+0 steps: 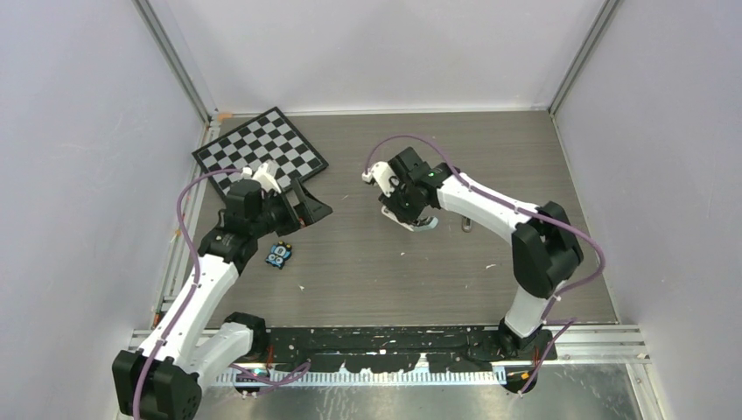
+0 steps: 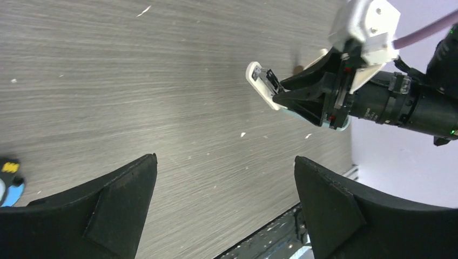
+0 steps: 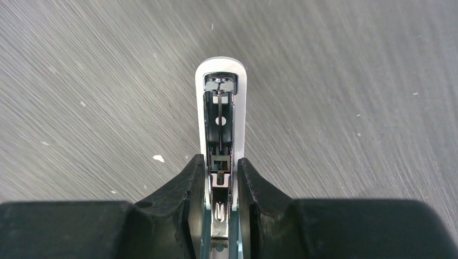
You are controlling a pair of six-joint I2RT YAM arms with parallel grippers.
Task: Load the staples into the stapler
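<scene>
Grey wood-grain table (image 1: 376,271) stretches between pale walls, with a checkerboard (image 1: 261,149) at its far left corner. Near the middle, the right gripper (image 3: 221,161) is clenched on the stapler (image 3: 220,116). It pinches the rear sides so that the white base points away from the wrist and the silver channel lies open, a hold that seems meant to present the channel for loading. The right arm reaches in with its elbow bent and wrist angled down, the stapler held above the table. The left gripper (image 2: 225,159) hangs well apart to the left, its jaws spread wide around nothing and aimed toward the stapler. The staples cannot be picked out, and whether any sit in the channel is unclear. A small black-and-blue gadget (image 1: 279,255) lies beside the left arm.
</scene>
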